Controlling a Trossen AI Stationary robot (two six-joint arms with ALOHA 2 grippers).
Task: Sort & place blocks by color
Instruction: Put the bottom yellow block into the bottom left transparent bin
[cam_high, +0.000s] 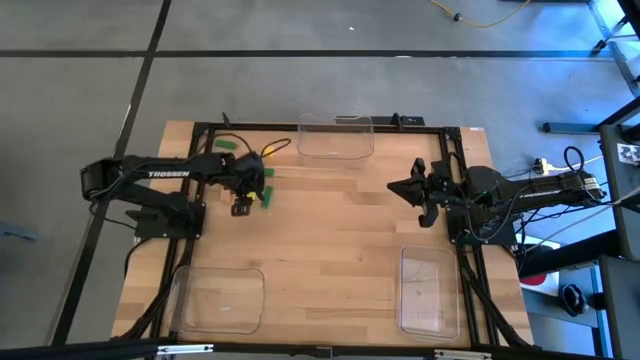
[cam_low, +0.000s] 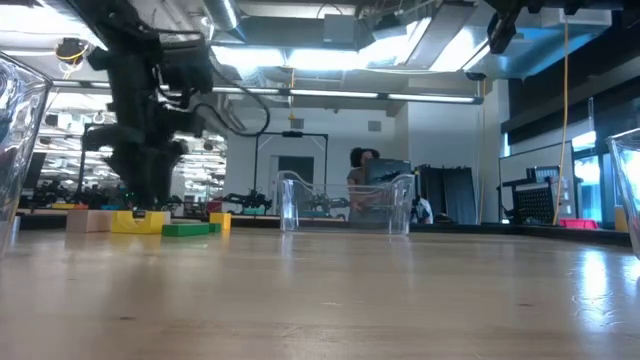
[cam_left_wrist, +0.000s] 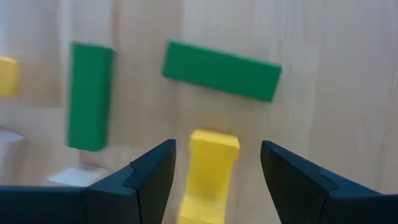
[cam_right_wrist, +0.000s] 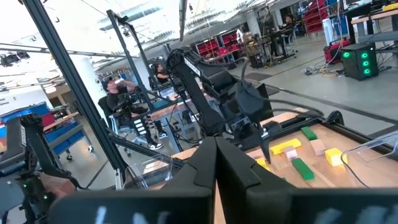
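— Where was your left gripper (cam_left_wrist: 214, 171) at that moment?

— Low over the blocks, fingers spread wide, with a yellow block (cam_left_wrist: 211, 165) lying between them (not yet pinched). I judged I'd straddled it to close squarely on its long sides.

— And beyond your fingertips?

— Two green blocks (cam_left_wrist: 221, 70) lay just ahead, apart from the yellow one.

— Your right gripper (cam_high: 418, 190)?

— Pressed shut, holding nothing, waiting well off to the side, above the table (cam_high: 330, 250).
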